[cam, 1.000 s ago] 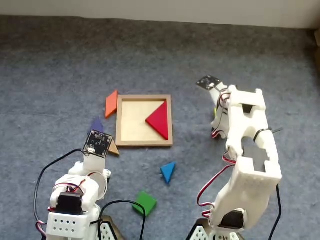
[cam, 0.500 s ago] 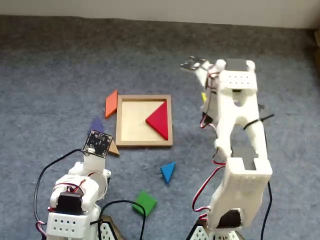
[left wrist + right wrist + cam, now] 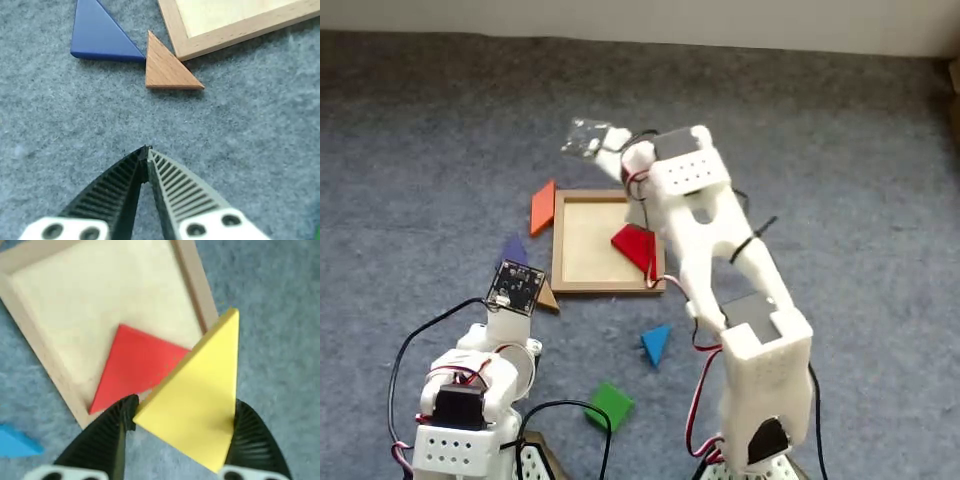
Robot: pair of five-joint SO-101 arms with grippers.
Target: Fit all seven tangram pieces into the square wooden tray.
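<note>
The square wooden tray lies mid-table with a red triangle in its right half. My right gripper is shut on a yellow triangle, held roughly flat above the tray's rim and the red triangle. My left gripper is shut and empty, low over the carpet. Just ahead of it lie a wooden triangle and a dark blue triangle, beside the tray's corner.
An orange piece lies against the tray's upper left corner. A light blue triangle and a green square sit on the grey carpet in front of the tray. The right arm stretches across the tray's right edge.
The right arm has swung left from the carpet right of the tray to over the tray's right side, carrying the yellow triangle. The left arm has not moved.
</note>
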